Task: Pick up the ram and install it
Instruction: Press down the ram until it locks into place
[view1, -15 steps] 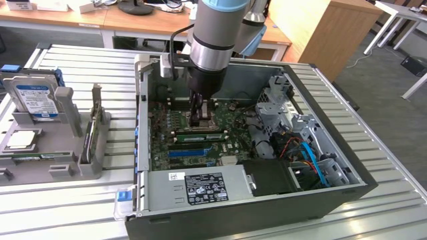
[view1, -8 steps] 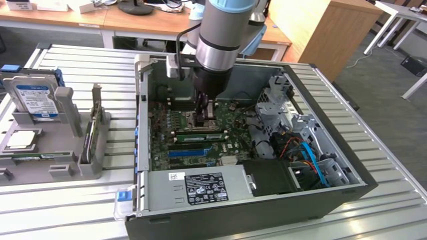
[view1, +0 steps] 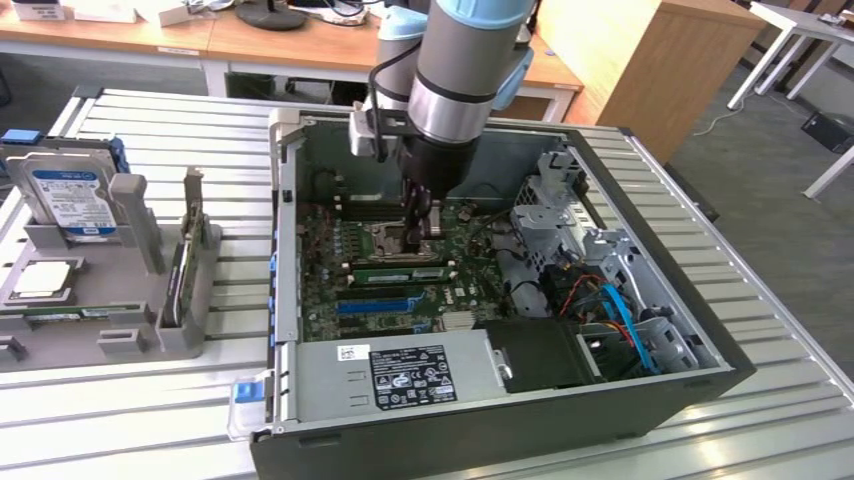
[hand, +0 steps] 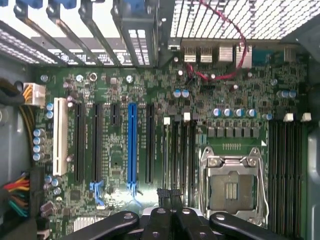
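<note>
Open computer case (view1: 694, 375) on the slatted table (view1: 801, 420), arm reaching in.

- Gripper (view1: 424, 232): fingers pressed together, low over the motherboard (hand: 150, 90) beside the CPU socket (view1: 387, 240).
- Ram (view1: 395, 274): green stick lying in a slot at the gripper's 6 o'clock, just beside the fingertips.
- Blue slot strip (view1: 380, 303): further toward 6 o'clock.
- Drive cage (view1: 561, 215): 3 o'clock.
- Hard drive (view1: 67, 200) in a grey holder (view1: 147, 310): 9 o'clock, outside the case.

A white slatted table (view1: 774, 300) fills the foreground. Behind it stand wooden desks (view1: 254, 40) and a light wood cabinet (view1: 654, 60). At the exterior view's right, a white table's legs (view1: 807, 50) stand on grey floor (view1: 761, 140)
</note>
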